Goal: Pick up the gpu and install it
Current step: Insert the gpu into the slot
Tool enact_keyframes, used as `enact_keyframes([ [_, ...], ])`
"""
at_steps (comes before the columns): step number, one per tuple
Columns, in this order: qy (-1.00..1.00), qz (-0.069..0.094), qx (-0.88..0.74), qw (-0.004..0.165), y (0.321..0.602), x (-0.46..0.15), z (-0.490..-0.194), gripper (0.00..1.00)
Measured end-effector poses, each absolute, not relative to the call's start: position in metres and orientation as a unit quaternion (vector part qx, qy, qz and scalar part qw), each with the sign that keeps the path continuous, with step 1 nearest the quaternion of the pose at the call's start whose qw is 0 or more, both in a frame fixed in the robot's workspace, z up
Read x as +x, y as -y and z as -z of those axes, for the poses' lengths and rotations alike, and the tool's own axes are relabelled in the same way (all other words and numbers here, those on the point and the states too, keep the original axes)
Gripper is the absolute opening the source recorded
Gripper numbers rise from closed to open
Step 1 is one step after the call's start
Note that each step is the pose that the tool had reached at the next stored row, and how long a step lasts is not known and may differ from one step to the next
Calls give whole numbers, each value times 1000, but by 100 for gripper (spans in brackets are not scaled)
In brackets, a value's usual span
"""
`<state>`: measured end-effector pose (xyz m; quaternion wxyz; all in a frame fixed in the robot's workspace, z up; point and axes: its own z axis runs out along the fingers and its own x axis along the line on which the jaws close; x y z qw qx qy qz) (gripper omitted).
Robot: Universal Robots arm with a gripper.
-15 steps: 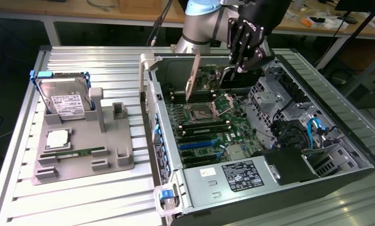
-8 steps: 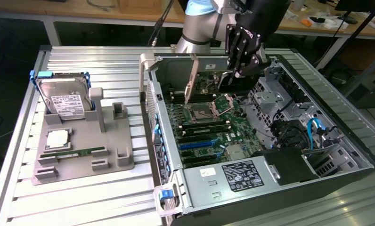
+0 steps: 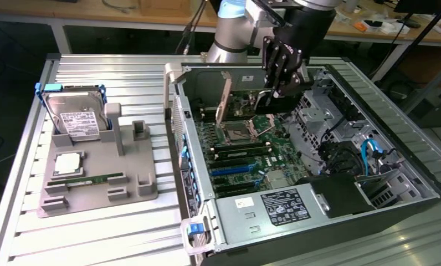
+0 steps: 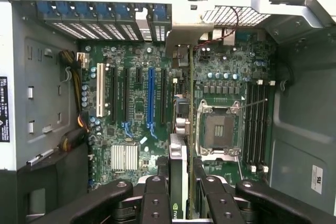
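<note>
My gripper [image 3: 278, 97] hangs inside the open computer case [image 3: 398, 127], shut on the gpu [image 3: 246, 102]. The card stands on edge above the green motherboard [image 3: 242, 149], its silver bracket [image 3: 222, 102] towards the case's rear wall. In the wrist view the gpu [image 4: 178, 166] runs edge-on from between my black fingers [image 4: 155, 195] to the bracket [image 4: 181, 35]. It hovers over the strip between the expansion slots, among them a long blue slot [image 4: 151, 95], and the open CPU socket [image 4: 218, 129]. Whether the card's edge touches the board is hidden.
A grey holder [image 3: 95, 191] on the slatted table, at the exterior view's left, carries a silver hard drive [image 3: 76, 119], a processor [image 3: 67, 162] and a green RAM stick [image 3: 83, 180]. Inside the case are the power supply [image 3: 280, 205], a drive cage [image 3: 331, 113] and cables [image 3: 372, 149].
</note>
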<state>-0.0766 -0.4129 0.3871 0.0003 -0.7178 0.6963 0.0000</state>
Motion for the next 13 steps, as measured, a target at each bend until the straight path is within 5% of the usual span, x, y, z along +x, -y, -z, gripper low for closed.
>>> enact_keyframes([
  [13, -696, 0, -718, 0, 413, -77, -362, 28],
])
